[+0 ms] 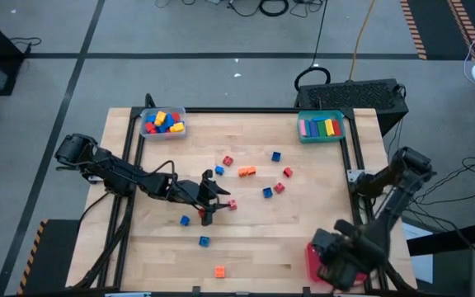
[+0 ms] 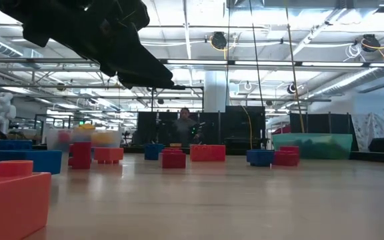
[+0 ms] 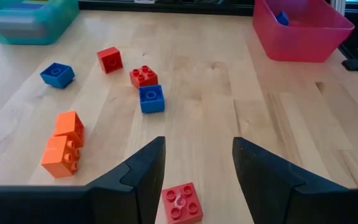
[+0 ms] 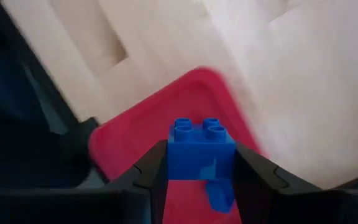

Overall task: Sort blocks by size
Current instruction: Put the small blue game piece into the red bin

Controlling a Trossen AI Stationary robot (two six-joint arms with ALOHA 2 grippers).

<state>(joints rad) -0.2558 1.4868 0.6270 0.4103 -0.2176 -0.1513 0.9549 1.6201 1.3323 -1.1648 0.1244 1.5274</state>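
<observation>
Small blocks lie loose on the wooden table (image 1: 320, 223): red (image 1: 228, 161), blue (image 1: 276, 155), orange (image 1: 246, 172) and others. My left gripper (image 3: 197, 149) stands open at mid-table, its fingers well above the table, a red block (image 3: 182, 202) resting on it below and ahead of them, touching nothing. My right gripper (image 4: 201, 162) is at the near right corner, pointing down over the red tray (image 4: 135, 143), shut on a blue block (image 4: 201, 149). Another blue block (image 4: 219, 196) lies in that tray. My right gripper pinches the blue block's two opposite side walls (image 4: 174, 155) between its two fingers, coming from above and pointing down. The block is lifted clear above the red tray, and its studs (image 4: 197, 126) show.
A clear tray (image 1: 163, 122) with mixed blocks stands at the far left, and a teal tray (image 1: 321, 126) with long bars at the far right. More blocks lie near the left gripper: blue (image 3: 151, 98), red (image 3: 143, 76), orange (image 3: 63, 143). Bare wood lies toward the near edge.
</observation>
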